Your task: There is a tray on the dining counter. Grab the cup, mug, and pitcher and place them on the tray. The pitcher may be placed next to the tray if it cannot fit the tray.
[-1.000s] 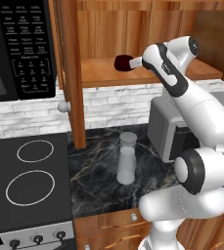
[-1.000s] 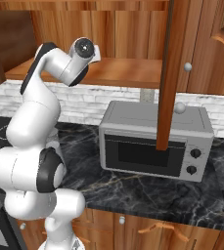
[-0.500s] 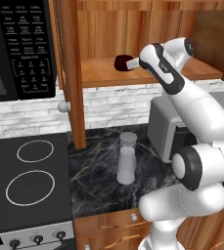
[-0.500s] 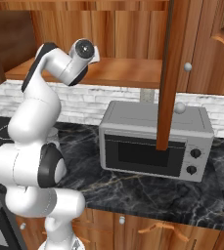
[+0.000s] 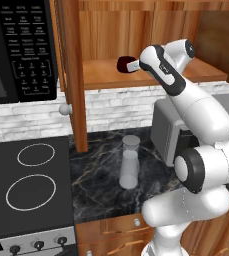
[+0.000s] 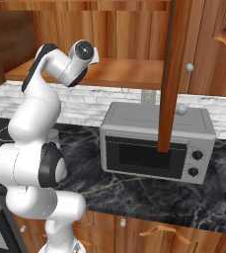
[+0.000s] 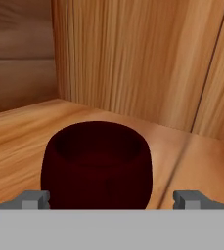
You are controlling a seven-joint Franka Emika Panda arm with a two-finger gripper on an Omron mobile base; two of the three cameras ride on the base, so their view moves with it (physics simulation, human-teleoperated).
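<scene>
Early stage: the gripper (image 7: 111, 199), jaws fully spread and holding nothing, flanks the mug (image 7: 97, 163) directly ahead on the cabinet shelf (image 7: 20, 136); grasping and every tray placement appear outstanding.
</scene>
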